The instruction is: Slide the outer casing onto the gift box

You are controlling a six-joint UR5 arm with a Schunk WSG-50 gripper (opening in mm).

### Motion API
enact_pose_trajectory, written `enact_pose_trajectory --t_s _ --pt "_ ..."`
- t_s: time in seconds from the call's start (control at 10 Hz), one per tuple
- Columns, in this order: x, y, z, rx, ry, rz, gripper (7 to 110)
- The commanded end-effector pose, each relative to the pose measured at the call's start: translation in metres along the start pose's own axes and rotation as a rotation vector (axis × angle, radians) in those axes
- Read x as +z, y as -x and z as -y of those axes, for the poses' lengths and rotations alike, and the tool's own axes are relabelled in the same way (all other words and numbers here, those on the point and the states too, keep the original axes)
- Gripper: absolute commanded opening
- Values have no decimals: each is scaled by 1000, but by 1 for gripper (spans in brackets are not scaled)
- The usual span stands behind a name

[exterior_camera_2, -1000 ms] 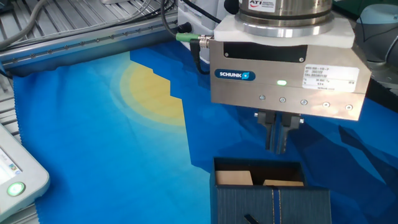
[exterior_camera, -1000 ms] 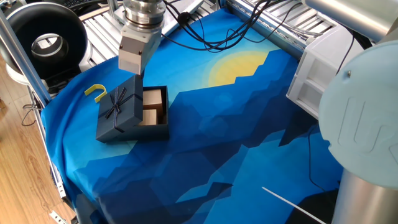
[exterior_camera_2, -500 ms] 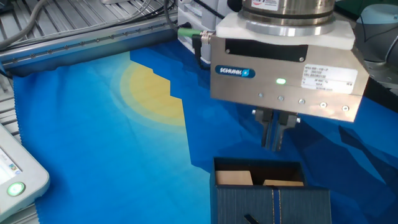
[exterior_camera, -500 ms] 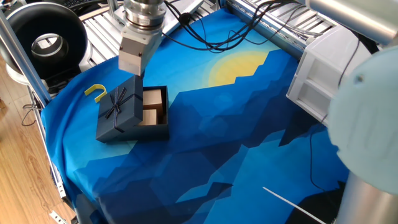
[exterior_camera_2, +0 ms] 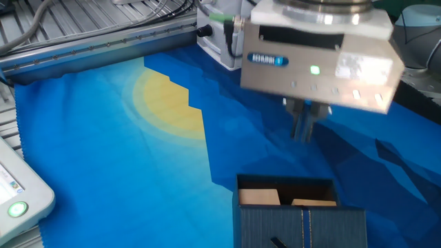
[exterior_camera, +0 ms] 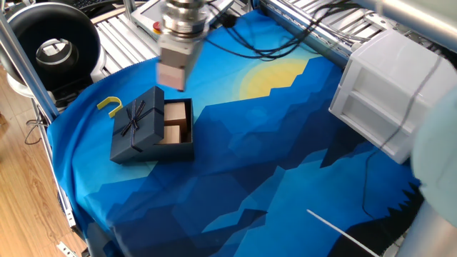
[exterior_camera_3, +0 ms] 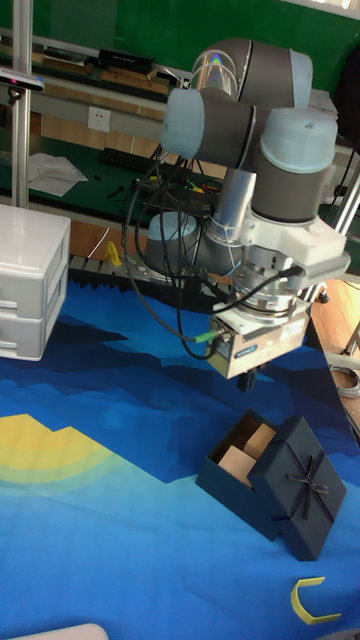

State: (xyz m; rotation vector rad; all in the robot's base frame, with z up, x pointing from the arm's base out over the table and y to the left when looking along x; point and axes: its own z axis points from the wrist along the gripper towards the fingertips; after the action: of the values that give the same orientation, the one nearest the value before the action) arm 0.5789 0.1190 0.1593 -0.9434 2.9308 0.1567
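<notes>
— Gripper status?
— The two-finger gripper (exterior_camera_2: 303, 128) hangs above the bench, fingers clenched together, grasping nothing.
— The casing?
— The square dark navy outer casing with ribbon bow (exterior_camera: 136, 128) sits askew, partly over the shallow navy gift box with tan cardboard compartments (exterior_camera: 177, 123), on the blue cloth (exterior_camera: 271, 143).
— Nearby?
— A small yellow hook (exterior_camera: 111, 106) lies just beside the casing.
</notes>
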Motion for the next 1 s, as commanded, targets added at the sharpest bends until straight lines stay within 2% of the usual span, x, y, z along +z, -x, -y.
enact_pose_trajectory --t_s 0.0,0.1,0.2,0.3,0.4,0.5,0.6,0.7,0.9 --pt "-12 -5 5 -20 -18 -49 7" --pt "-12 26 0 -3 -39 -62 7" --pt "-5 57 -13 7 7 29 7" --pt "0 74 -23 -9 101 92 7" --pt "1 62 -18 -24 83 47 7" --pt "2 45 7 -21 -17 -25 7" --pt "2 43 8 -14 -23 -32 7" --pt "2 43 5 -43 -9 -33 7" --pt "2 46 -9 -106 47 -16 7"
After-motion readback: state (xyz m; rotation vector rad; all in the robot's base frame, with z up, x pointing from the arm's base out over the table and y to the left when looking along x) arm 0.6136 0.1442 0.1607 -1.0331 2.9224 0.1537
